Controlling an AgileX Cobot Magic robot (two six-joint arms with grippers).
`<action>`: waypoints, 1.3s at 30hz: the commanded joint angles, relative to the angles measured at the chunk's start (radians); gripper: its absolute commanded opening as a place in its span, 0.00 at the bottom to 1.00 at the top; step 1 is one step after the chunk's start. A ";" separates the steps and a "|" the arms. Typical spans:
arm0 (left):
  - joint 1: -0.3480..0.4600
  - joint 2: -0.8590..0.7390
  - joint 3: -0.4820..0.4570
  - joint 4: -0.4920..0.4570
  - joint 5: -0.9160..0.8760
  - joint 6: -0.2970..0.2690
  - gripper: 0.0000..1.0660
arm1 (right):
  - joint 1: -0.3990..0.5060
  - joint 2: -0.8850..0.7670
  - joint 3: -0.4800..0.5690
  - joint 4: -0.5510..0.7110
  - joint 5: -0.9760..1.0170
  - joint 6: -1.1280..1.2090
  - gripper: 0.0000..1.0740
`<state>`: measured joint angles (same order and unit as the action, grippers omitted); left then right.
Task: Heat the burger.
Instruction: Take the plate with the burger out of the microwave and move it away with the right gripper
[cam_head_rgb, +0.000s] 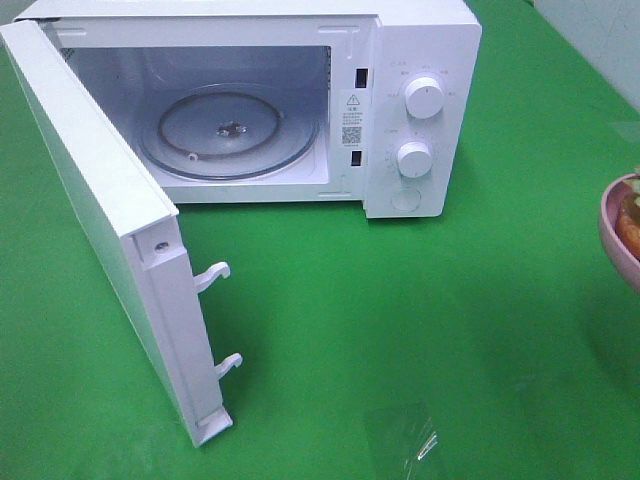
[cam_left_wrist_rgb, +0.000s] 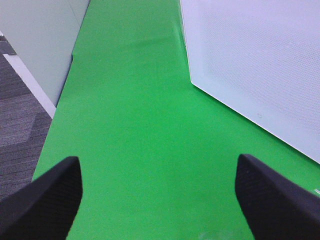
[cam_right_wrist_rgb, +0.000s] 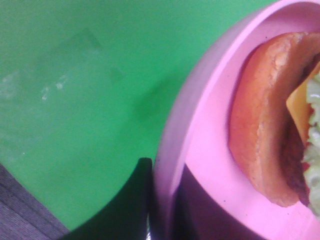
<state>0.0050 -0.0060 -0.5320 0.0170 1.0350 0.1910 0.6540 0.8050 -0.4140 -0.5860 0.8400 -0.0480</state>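
On the green-covered bench (cam_head_rgb: 420, 330), a white microwave oven (cam_head_rgb: 420, 40) stands at the far side with its door (cam_head_rgb: 95, 210) swung fully open toward the left of the exterior high view. Two white latch hooks (cam_head_rgb: 212, 275) project from the free edge of the door. Inside the cavity, the glass turntable (cam_head_rgb: 228, 135) lies flat and bare. Two round white knobs (cam_head_rgb: 424, 98) sit one above the other on the control panel, to the right of the cavity.

At the right edge of the exterior high view, a pink plate (cam_head_rgb: 612, 235) is partly cut off by the frame. The burger (cam_head_rgb: 630, 222) rests on this plate, well apart from the microwave oven. In the right wrist view, the burger (cam_right_wrist_rgb: 265, 125) shows a golden-brown bun, green lettuce and an orange layer, and lies against the inner surface of the pink plate (cam_right_wrist_rgb: 210, 115).

The right gripper (cam_right_wrist_rgb: 160, 210) is pressed together on the rim of the pink plate, with one dark finger on each side of the rim.

The left gripper (cam_left_wrist_rgb: 159, 200) is spread wide, with both dark fingers (cam_left_wrist_rgb: 47, 200) apart above bare green cloth and nothing between them. A perforated white panel (cam_left_wrist_rgb: 250, 60) stands just beside it.
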 joint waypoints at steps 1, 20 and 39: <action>-0.001 -0.016 0.001 0.000 -0.012 0.000 0.72 | -0.002 0.060 -0.006 -0.101 -0.022 0.134 0.00; -0.001 -0.016 0.001 0.000 -0.012 0.000 0.72 | -0.005 0.510 -0.067 -0.265 -0.031 0.731 0.00; -0.001 -0.016 0.001 0.000 -0.012 0.000 0.72 | -0.306 0.895 -0.214 -0.369 -0.195 0.936 0.02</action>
<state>0.0050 -0.0060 -0.5320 0.0170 1.0350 0.1910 0.3550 1.7010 -0.6190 -0.9100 0.6150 0.8690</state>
